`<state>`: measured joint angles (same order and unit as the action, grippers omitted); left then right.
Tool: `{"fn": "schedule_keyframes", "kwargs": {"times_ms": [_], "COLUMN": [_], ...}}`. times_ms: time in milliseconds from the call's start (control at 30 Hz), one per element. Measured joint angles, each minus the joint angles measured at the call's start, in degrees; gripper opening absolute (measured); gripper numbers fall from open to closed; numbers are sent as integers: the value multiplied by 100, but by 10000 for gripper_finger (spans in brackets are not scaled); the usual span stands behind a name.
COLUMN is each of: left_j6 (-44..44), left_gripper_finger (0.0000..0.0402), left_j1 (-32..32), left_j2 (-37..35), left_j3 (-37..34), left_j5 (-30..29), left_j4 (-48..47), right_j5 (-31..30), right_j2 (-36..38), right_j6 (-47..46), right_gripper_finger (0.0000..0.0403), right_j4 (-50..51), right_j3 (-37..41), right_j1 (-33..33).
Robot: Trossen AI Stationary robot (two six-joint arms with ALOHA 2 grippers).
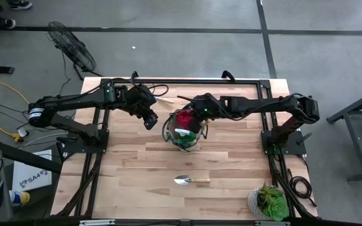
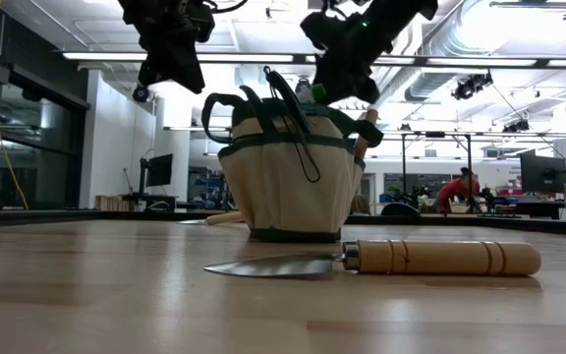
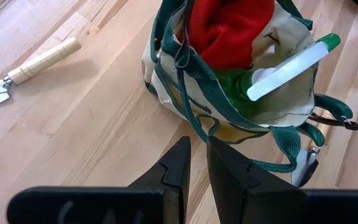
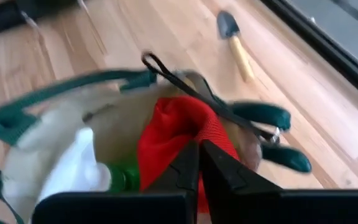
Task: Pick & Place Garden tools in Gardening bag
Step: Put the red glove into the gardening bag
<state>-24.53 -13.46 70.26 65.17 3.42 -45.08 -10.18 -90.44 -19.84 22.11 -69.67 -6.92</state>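
A pale wooden desk (image 1: 137, 160) stands on a grey concrete floor (image 1: 168, 53) crossed by dark lines. A black fan (image 1: 73, 47) sits beside its far left corner. Beyond the desk, long ceiling lights (image 2: 519, 62) run over an open workshop with exposed ducts (image 2: 460, 49), monitors (image 2: 543, 175) and a person in red (image 2: 457, 189).

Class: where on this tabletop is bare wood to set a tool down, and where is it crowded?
Free: the wood between trowel and gardening bag, and the front left corner. Crowded: around the bag, under both grippers.
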Motion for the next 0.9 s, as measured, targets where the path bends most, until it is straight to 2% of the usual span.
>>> {"fn": "schedule_keyframes", "kwargs": {"times_ms": [267,667,900], "left_j6": [2,11,26], "left_gripper_finger": [51,51,51], "left_j1": [-2,-2,-1], "left_j2": [0,0,0], "left_j3": [0,0,0], "left_j5": [0,0,0], "left_j4": [0,-4,-4], "right_j5": [-167,-115,637], "right_j2": [0,-1,-1], "right_j6": [57,-3,-11], "right_gripper_finger": [4,4,4], "right_j4": [-923,268,461], "right_j3": [-2,-2,-2], "right_j1": [0,174,284]}}
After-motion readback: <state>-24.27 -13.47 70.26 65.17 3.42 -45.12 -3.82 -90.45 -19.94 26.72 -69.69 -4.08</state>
